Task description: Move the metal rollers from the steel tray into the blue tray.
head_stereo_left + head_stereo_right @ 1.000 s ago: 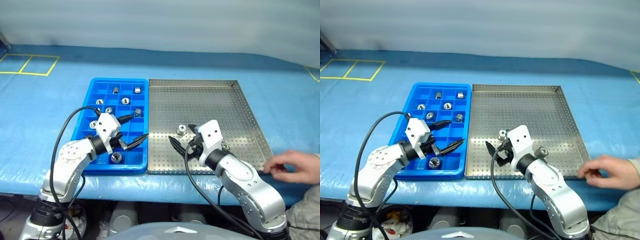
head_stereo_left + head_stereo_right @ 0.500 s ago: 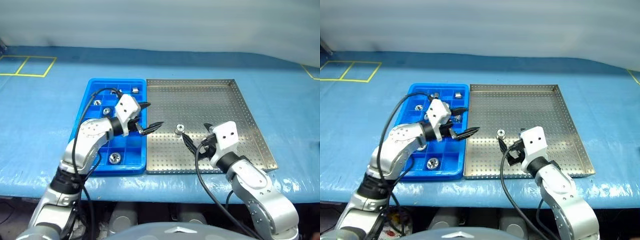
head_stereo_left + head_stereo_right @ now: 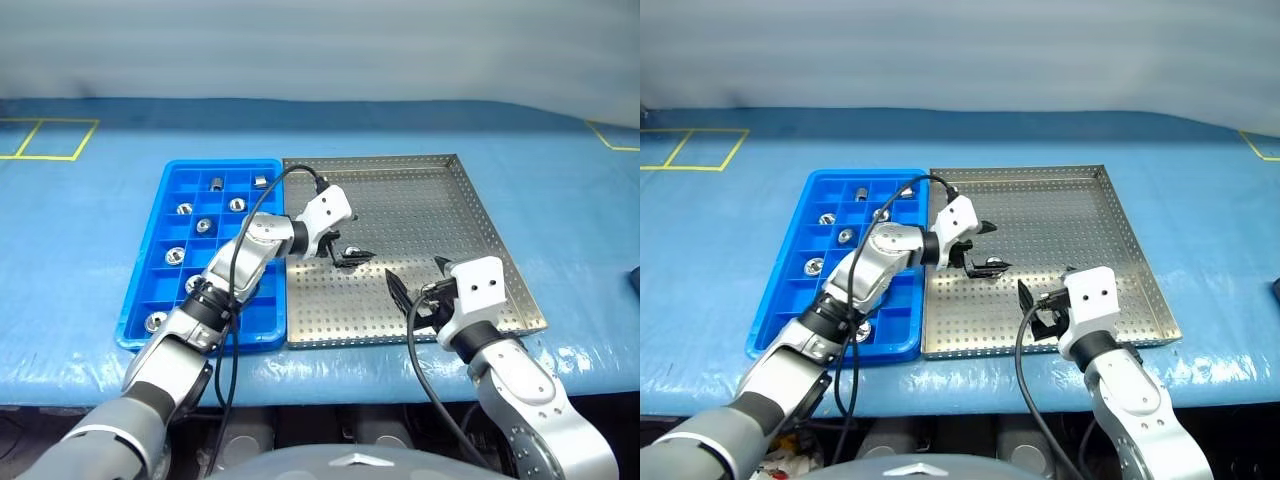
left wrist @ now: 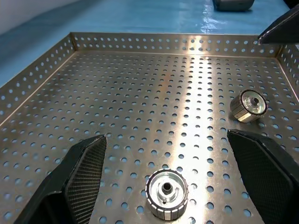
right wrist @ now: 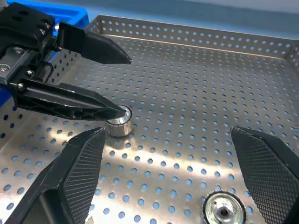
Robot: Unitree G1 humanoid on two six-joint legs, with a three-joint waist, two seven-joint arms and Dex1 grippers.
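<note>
- Black, ridged fingers of the left gripper [image 3: 345, 248] stand wide apart over the steel tray [image 3: 470, 215], holding nothing.
- One metal roller [image 4: 167, 193] sits on the perforated base between the two spread fingers; in the right wrist view the lower finger's tip [image 5: 105, 112] overlaps the roller's rim, and whether it touches cannot be told.
- Right gripper [image 3: 412, 296] hangs over the near part of the steel tray with its fingers fully spread and empty.
- A second roller [image 5: 223, 211] lies on the base between the right gripper's fingers, apart from both.
- Both rollers are short, shiny silver cylinders with ribbed sides. The one by the left gripper stands on its flat face, centre hole upward; the other [image 4: 248, 105] appears tilted in the left wrist view.
- Steel tray is silver-grey sheet with rows of small round holes and a low perforated rim, touching the blue tray [image 3: 147, 255] along one side.
- Blue tray is glossy plastic in a grid of square compartments; several hold one roller each [image 3: 203, 225], single to a cell.
- Both trays rest on a blue sheeted table [image 3: 80, 230].
</note>
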